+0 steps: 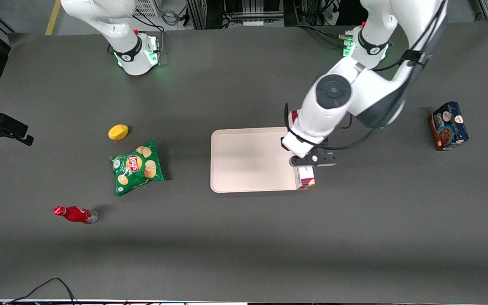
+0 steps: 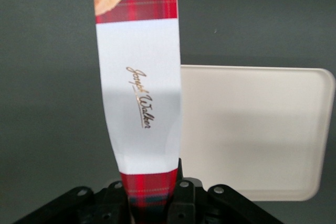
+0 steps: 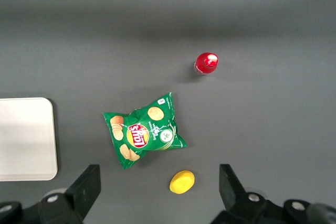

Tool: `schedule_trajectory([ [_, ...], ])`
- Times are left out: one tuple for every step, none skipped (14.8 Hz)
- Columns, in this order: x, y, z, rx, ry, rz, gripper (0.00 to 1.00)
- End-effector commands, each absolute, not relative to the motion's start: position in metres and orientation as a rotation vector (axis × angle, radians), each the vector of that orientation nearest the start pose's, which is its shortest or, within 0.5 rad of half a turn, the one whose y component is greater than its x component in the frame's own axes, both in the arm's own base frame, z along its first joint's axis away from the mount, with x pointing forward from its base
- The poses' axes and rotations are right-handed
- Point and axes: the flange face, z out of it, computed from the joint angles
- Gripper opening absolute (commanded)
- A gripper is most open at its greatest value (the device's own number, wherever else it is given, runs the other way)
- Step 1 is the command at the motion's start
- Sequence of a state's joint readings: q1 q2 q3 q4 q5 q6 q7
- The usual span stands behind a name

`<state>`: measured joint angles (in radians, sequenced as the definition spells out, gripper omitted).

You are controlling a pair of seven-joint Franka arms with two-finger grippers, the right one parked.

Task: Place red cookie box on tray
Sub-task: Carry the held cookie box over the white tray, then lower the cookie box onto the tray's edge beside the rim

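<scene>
— Red plaid with a white label band: is the red cookie box [image 2: 139,98] gripped?

— Yes, the gripper [image 1: 311,160] has its fingers [image 2: 181,200] clenched around the box's middle, and the box's long axis runs out on both sides of them.

— Where is it relative to the tray [image 1: 244,159]?

— Along the tray's edge at the working arm's end, above the rim. I'd judge it needs shifting toward the tray's middle.

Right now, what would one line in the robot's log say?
gripper: shut on red cookie box | position: above tray edge, working arm's end | box on tray: not yet
</scene>
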<state>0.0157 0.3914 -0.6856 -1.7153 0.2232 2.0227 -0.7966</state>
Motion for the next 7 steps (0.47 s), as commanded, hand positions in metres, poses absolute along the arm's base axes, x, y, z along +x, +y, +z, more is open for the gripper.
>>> schedule_trajectory([
  [0.493, -0.367, 0.362, -3.085, -0.109, -0.098, 0.13],
  [0.484, -0.369, 0.345, -3.08, -0.123, -0.125, 0.13],
  [0.479, -0.368, 0.328, -3.079, -0.102, -0.123, 0.13],
  [0.476, -0.368, 0.313, -3.075, -0.08, -0.094, 0.13],
  [0.475, -0.368, 0.297, -3.069, -0.073, -0.062, 0.13],
  [0.477, -0.367, 0.283, -3.058, -0.047, -0.053, 0.13],
  [0.478, -0.366, 0.274, -3.061, -0.042, -0.046, 0.13],
])
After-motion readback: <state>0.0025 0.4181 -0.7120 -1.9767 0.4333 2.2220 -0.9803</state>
